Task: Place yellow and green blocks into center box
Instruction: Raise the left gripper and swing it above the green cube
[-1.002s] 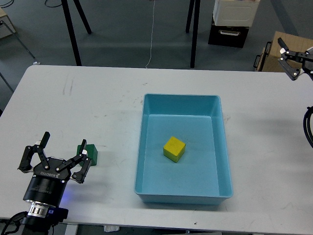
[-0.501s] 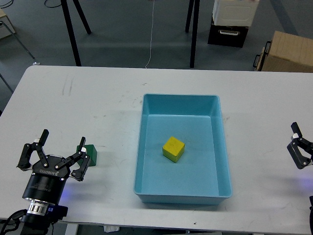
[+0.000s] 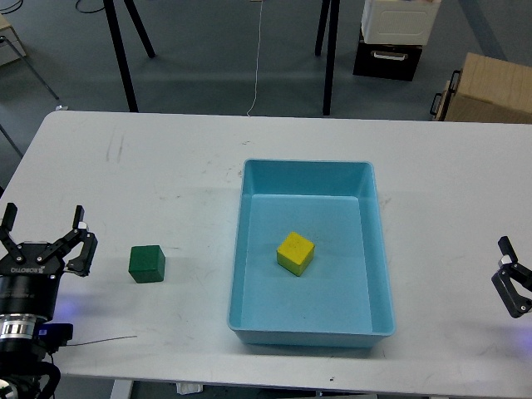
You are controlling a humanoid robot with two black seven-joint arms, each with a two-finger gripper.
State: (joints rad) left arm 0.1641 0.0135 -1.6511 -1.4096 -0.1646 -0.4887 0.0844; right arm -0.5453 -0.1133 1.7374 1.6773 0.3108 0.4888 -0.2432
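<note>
A green block (image 3: 147,263) sits on the white table (image 3: 166,174) at the front left, apart from everything. A yellow block (image 3: 296,253) lies inside the light blue box (image 3: 307,165) at the table's center. My left gripper (image 3: 43,237) is open and empty, to the left of the green block with a clear gap between them. My right gripper (image 3: 509,278) shows only partly at the right edge, well above the table, far from the box; I cannot make out how its fingers stand.
Beyond the table's far edge are black stand legs (image 3: 125,58), a white and black cabinet (image 3: 391,37) and a cardboard box (image 3: 490,87) on the floor. A thin cable (image 3: 100,339) sticks out over the table from my left arm.
My left gripper has moved left, away from the green block, which now stands fully in view. My right gripper dropped from the upper right to the lower right edge.
</note>
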